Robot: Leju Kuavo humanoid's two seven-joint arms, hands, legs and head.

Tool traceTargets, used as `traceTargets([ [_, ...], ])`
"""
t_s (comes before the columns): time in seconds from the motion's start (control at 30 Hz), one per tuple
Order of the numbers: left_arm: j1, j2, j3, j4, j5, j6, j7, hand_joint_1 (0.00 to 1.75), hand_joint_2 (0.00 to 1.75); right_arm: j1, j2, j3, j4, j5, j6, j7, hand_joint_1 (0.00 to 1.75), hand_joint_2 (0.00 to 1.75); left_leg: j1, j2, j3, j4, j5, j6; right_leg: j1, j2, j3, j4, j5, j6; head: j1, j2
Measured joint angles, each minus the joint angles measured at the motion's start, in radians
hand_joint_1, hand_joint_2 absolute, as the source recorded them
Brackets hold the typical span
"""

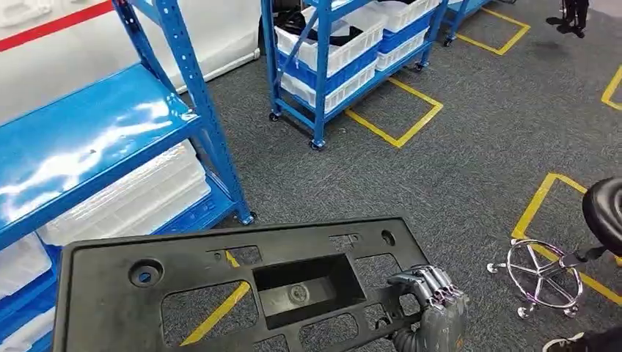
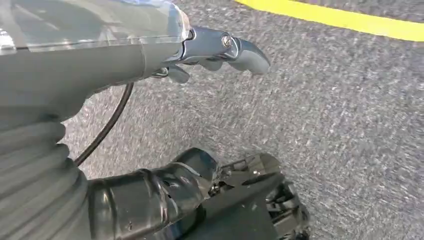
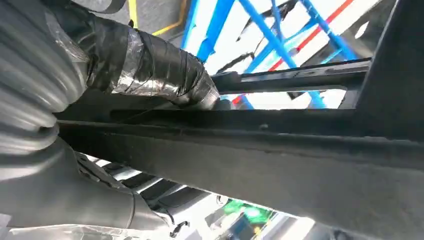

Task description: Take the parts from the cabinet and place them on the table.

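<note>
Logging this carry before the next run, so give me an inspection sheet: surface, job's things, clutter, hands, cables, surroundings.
Surface: grey carpet floor with yellow tape lines; no table seen.
Job's things: black plastic panel with cut-outs, carried off the shelves.
Clutter: black stool with chrome base, to the right.
Hands: right hand grips the panel's right edge; left hand hangs over the floor, holding nothing seen.
Cables: thin black cable along the left wrist.
Surroundings: blue shelf rack on the left, a second blue rack with white bins.
</note>
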Motion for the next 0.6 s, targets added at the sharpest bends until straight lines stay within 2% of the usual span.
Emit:
traceTargets([
  [0.07,-0.004,0.0,0.002,0.0,0.0,0.0,0.0,0.0,1.75,0.002,0.003,-0.005,-0.002,0.0,0.0,-0.004,1.75,1.75,0.001,0.016,0.005,-0.003,0.0,-0.009,0.007,0.017,-0.004,0.0,0.0,-0.007,0.0,0.0],
  [0.1,-0.005,0.0,0.002,0.0,0.0,0.0,0.0,0.0,1.75,0.005,0.006,-0.008,-0.006,-0.001,0.0,-0.009,1.75,1.75,0.002,0.023,0.008,-0.001,-0.003,-0.015,0.001,0.028,-0.003,-0.007,0.005,-0.015,0.0,0.0],
  [0.13,-0.007,0.0,0.002,0.0,0.0,0.0,-0.001,0.0,1.75,0.009,0.011,-0.011,-0.01,-0.003,0.0,-0.016,1.75,1.75,0.006,-0.001,0.004,0.011,-0.019,-0.021,-0.004,0.035,0.003,-0.012,0.008,-0.021,0.001,0.0],
  [0.17,-0.006,0.0,0.004,0.0,0.0,0.0,-0.002,0.0,1.75,0.009,0.018,-0.016,-0.015,-0.006,-0.001,-0.022,1.75,1.75,0.007,-0.042,-0.013,0.05,-0.049,-0.024,-0.006,0.042,0.002,-0.013,0.01,-0.027,-0.001,0.0],
  [0.2,-0.005,0.0,0.005,0.0,0.0,0.0,-0.002,0.0,1.75,0.008,0.024,-0.019,-0.016,-0.007,-0.001,-0.026,1.75,1.75,0.009,-0.066,-0.045,0.12,-0.09,-0.026,-0.005,0.05,0.0,-0.013,0.012,-0.031,-0.001,0.0],
  [0.23,-0.004,0.0,0.006,0.0,0.0,0.0,-0.002,0.0,1.75,0.01,0.03,-0.023,-0.018,-0.008,-0.001,-0.03,1.75,1.75,0.009,-0.077,-0.086,0.209,-0.131,-0.028,-0.004,0.061,-0.001,-0.013,0.012,-0.033,-0.001,0.0],
  [0.27,-0.002,0.0,0.007,0.0,0.0,0.0,-0.002,0.0,1.75,0.011,0.032,-0.027,-0.02,-0.008,-0.001,-0.033,1.75,1.75,0.009,-0.08,-0.121,0.279,-0.155,-0.029,-0.003,0.072,-0.002,-0.012,0.013,-0.034,-0.001,0.0],
  [0.3,0.0,0.0,0.007,0.0,0.0,0.0,-0.002,0.0,1.75,0.013,0.036,-0.03,-0.02,-0.008,-0.001,-0.035,1.75,1.75,0.009,-0.081,-0.144,0.324,-0.154,-0.03,-0.002,0.088,-0.002,-0.012,0.013,-0.034,-0.001,0.0],
  [0.33,0.002,0.0,0.008,0.0,0.0,0.0,-0.002,0.0,1.75,0.016,0.038,-0.033,-0.02,-0.009,-0.001,-0.036,1.75,1.75,0.009,-0.081,-0.138,0.304,-0.125,-0.028,-0.002,0.102,0.0,-0.011,0.013,-0.034,-0.001,0.0],
  [0.37,0.002,0.0,0.008,0.0,0.001,0.0,-0.002,0.0,1.75,0.018,0.039,-0.035,-0.021,-0.01,-0.001,-0.037,1.75,1.75,0.009,-0.083,-0.113,0.244,-0.081,-0.026,-0.002,0.115,0.002,-0.009,0.013,-0.034,-0.001,0.0],
  [0.4,0.002,0.0,0.008,0.0,0.0,0.0,-0.002,0.0,1.75,0.019,0.042,-0.037,-0.024,-0.013,-0.001,-0.04,1.75,1.75,0.01,-0.093,-0.076,0.158,-0.032,-0.022,-0.003,0.129,0.003,-0.008,0.013,-0.033,-0.001,0.0],
  [0.43,0.002,0.0,0.008,0.0,0.0,0.0,-0.002,0.0,1.75,0.02,0.045,-0.041,-0.028,-0.016,-0.001,-0.044,1.75,1.75,0.011,-0.117,-0.039,0.072,0.011,-0.018,-0.003,0.14,0.004,-0.006,0.012,-0.032,-0.001,0.0],
  [0.47,0.004,0.0,0.008,0.0,0.0,0.0,-0.001,0.0,1.75,0.02,0.05,-0.047,-0.031,-0.018,-0.001,-0.05,1.75,1.75,0.011,-0.17,-0.022,0.027,0.009,-0.013,0.001,0.15,0.0,-0.002,0.011,-0.026,0.0,0.0],
  [0.5,0.003,0.0,0.009,0.0,0.0,0.0,-0.001,0.0,1.75,0.021,0.054,-0.054,-0.035,-0.02,-0.001,-0.057,1.75,1.75,0.014,-0.168,-0.014,0.003,0.004,-0.013,-0.001,0.163,-0.008,0.002,0.012,-0.019,0.0,0.0],
  [0.57,-0.002,0.001,0.009,0.0,0.0,0.0,-0.001,0.0,1.75,0.031,0.064,-0.07,-0.045,-0.025,-0.001,-0.069,1.75,1.75,0.008,-0.152,-0.017,0.011,0.006,-0.008,-0.009,0.181,-0.016,-0.005,0.022,-0.004,-0.001,0.0],
  [0.6,-0.002,0.001,0.009,0.0,0.0,0.0,-0.001,0.0,1.75,0.037,0.069,-0.079,-0.05,-0.027,-0.001,-0.075,1.75,1.75,0.008,-0.14,-0.015,0.004,0.011,-0.001,-0.009,0.192,-0.018,-0.007,0.025,0.002,0.0,0.0],
])
